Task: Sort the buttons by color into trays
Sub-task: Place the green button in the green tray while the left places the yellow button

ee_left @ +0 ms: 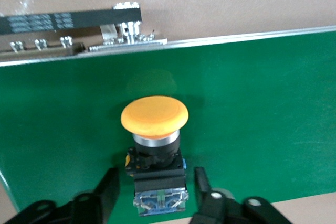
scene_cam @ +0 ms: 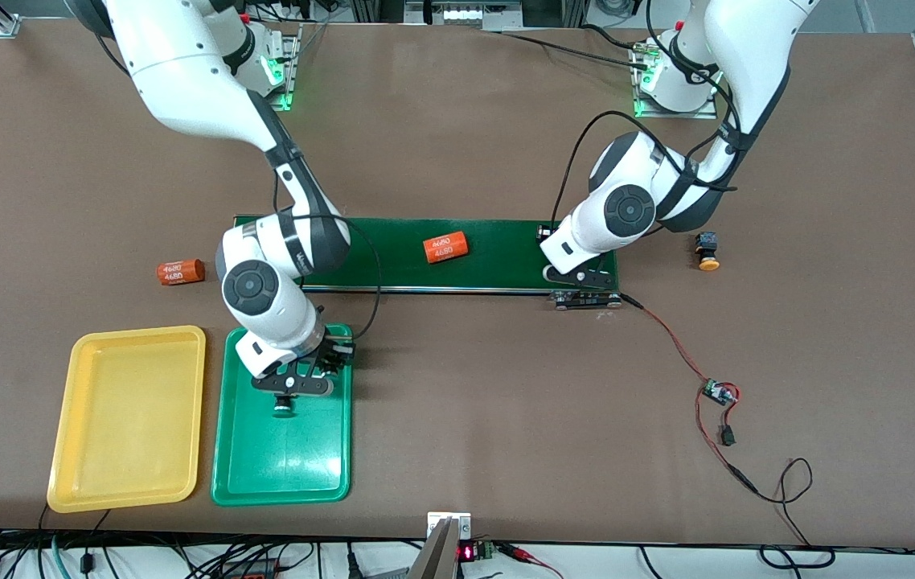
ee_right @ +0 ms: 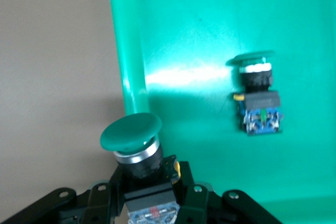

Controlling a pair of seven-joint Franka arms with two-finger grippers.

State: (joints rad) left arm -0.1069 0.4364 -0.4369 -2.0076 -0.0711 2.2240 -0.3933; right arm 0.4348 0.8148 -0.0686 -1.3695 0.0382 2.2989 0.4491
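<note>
I have the right gripper point(ee_right: 149, 182) closed on a green-capped button point(ee_right: 131, 132), hanging over the green tray point(scene_cam: 285, 466) at the end nearest the conveyor belt point(scene_cam: 393, 253). A second green button point(ee_right: 257, 95) already lies on its side in that tray. So the green sort is nearly done: what is left is to lower the held button, open the fingers and let it rest clear of the one already there.

At the left arm's end of the belt, the left gripper point(ee_left: 157, 190) sits low over a yellow-capped button point(ee_left: 156, 140) that lies on the belt. The fingers point(ee_left: 107, 190) stand on either side of its dark body with a gap showing, so I read them as apart and not gripping.

Another yellow button point(scene_cam: 707, 250) lies on the table point(scene_cam: 465, 386) beside that end of the belt. The yellow tray point(scene_cam: 128, 418) is empty. Two orange cylinders stay put, one point(scene_cam: 445, 248) on the belt and one point(scene_cam: 180, 272) on the table
</note>
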